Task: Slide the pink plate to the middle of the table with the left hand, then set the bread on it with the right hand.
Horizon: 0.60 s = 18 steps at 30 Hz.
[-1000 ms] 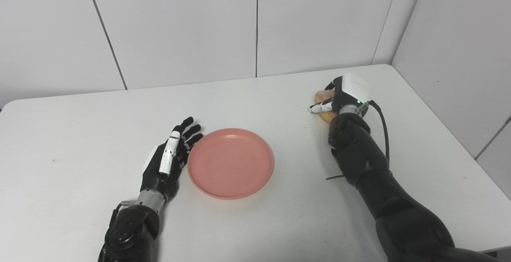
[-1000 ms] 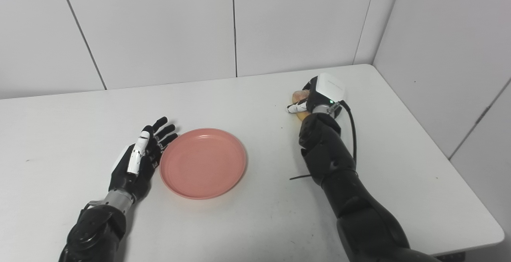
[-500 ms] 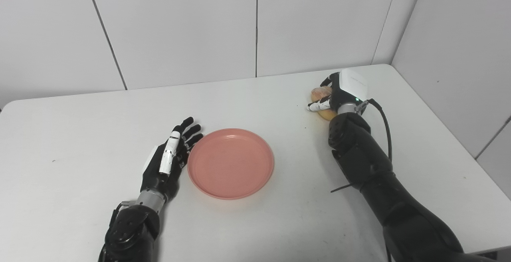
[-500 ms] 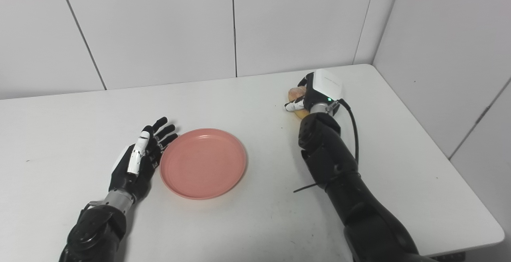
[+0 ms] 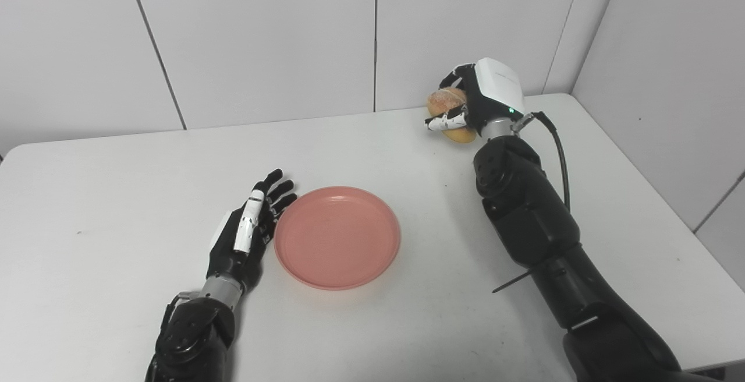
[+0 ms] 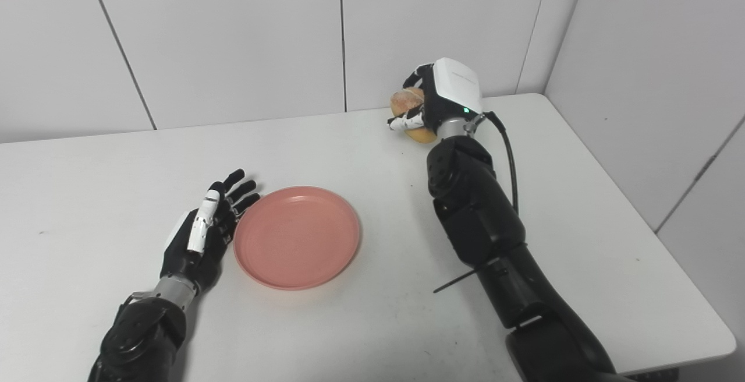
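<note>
Bread (image 5: pixel 447 102): clasped in right hand (image 5: pixel 477 99) fingers, clear of worktop (image 5: pixel 116 166).
Pink plate (image 5: pixel 337 236): just beside left hand (image 5: pixel 244 236) fingers, which are spread, holding nothing.

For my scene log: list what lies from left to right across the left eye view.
left hand → pink plate → bread → right hand

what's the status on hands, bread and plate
Left hand open beside pink plate. Right hand shut on bread, lifted off table. Path to plate clear.
</note>
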Tool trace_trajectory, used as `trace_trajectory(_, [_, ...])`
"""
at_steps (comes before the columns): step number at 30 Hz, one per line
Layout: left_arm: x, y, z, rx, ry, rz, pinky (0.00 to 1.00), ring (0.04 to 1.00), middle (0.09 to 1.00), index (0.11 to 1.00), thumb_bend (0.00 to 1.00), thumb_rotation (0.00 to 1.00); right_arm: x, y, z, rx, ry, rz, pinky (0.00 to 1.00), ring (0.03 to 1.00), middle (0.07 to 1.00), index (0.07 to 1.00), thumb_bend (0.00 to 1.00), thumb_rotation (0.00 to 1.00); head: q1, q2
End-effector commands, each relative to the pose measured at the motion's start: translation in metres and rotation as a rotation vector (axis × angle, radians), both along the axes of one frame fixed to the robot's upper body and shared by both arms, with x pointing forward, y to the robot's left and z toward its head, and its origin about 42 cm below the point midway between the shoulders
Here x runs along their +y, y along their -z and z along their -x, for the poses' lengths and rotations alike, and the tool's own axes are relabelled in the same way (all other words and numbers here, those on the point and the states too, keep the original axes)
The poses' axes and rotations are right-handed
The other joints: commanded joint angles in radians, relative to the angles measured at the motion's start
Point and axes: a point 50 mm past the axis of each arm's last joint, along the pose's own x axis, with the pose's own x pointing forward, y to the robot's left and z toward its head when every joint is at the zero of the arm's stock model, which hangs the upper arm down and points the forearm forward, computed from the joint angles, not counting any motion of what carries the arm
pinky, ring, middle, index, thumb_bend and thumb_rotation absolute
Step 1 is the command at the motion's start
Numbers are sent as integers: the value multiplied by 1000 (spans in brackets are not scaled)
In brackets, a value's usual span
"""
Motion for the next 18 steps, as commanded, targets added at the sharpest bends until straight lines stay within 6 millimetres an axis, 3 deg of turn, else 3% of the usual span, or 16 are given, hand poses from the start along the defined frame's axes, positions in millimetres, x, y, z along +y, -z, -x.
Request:
trace_trajectory(1, [-7, 11, 2, 68, 19, -25, 874, 884, 893, 895, 349, 1000, 21, -34, 4, -87, -56, 11, 293, 373, 435, 528, 522, 0, 9, 1])
trace_trajectory(8, [-13, 11, 3, 59, 13, -36, 872, 884, 894, 899, 348, 1000, 66, -38, 28, -70, -189, 7, 357, 443, 480, 496, 527, 0, 67, 11])
trace_trajectory(18, [-31, 10, 1, 33, -33, -55, 877, 887, 899, 899, 340, 1000, 102, -20, 51, -57, -325, -13, 316, 398, 444, 523, 525, 0, 187, 36])
